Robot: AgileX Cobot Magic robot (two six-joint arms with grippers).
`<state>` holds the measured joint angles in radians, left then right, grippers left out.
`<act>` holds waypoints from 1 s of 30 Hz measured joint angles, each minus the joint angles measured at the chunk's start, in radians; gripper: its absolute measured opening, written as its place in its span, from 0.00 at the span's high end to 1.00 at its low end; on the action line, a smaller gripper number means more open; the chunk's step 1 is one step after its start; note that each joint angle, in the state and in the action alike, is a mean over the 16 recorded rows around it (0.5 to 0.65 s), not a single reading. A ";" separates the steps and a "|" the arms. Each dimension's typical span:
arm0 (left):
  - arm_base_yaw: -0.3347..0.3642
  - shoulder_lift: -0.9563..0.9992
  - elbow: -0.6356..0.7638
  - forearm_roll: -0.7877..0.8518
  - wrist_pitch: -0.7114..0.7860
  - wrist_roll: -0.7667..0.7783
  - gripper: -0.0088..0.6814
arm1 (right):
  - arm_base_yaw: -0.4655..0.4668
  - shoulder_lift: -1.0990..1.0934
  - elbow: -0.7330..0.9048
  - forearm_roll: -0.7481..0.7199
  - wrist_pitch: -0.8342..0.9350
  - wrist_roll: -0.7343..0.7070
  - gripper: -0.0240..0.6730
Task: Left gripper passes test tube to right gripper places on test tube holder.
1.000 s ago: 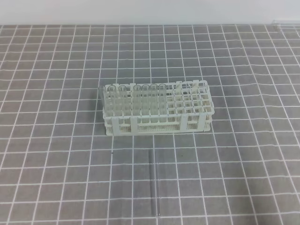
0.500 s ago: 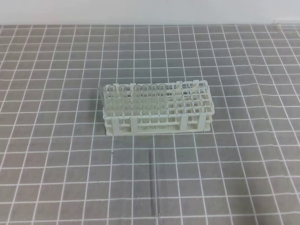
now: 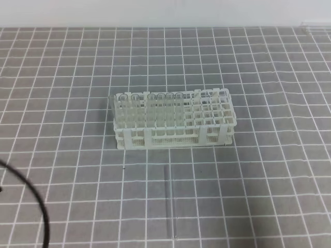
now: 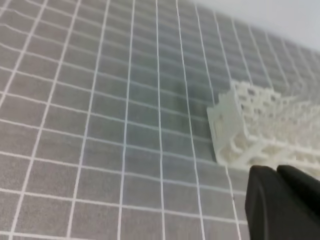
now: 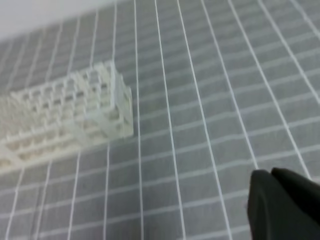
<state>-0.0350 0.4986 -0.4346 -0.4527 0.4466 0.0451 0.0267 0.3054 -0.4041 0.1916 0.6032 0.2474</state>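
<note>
While the tube (image 3: pixel 169 204) is lying flat on the gridded mat (image 3: pixel 269 170), nearest the front edge and clear of both arms, you are facing a hard first pick. It is slim, clear glass and barely showing against the white lines, so a descent that is slightly off could nudge it into a roll or press it against the mat. A black cable (image 3: pixel 36 204) is looping into the front-left corner; it could drag across the work area if the arm swings wide.

Both pincers are sitting clenched and gripping nothing. The left gripper (image 4: pixel 280 200) is hovering over bare mat, near the rack's end and not touching it. The right gripper (image 5: pixel 280 200) is hovering likewise, well apart from the rack.

Farther back, the rack (image 3: pixel 173 121) is standing upright, with tubes already filling its left rows.
</note>
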 joint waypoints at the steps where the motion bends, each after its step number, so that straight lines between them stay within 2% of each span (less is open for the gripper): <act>1: 0.000 0.035 -0.027 0.000 0.025 0.022 0.99 | 0.000 0.027 -0.018 0.001 0.027 -0.011 0.98; 8: -0.030 0.262 -0.186 0.000 0.166 0.146 0.99 | 0.000 0.213 -0.100 0.073 0.164 -0.123 0.98; 13: -0.107 0.415 -0.261 -0.001 0.215 0.176 0.99 | 0.000 0.341 -0.120 0.194 0.202 -0.253 0.98; 21: -0.338 0.662 -0.368 0.012 0.231 0.090 0.99 | 0.000 0.489 -0.124 0.368 0.208 -0.446 0.98; 30: -0.626 0.924 -0.568 0.096 0.289 -0.110 0.99 | 0.000 0.540 -0.125 0.399 0.228 -0.526 0.98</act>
<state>-0.6608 1.4229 -1.0029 -0.3565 0.7351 -0.0644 0.0267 0.8453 -0.5293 0.5905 0.8312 -0.2789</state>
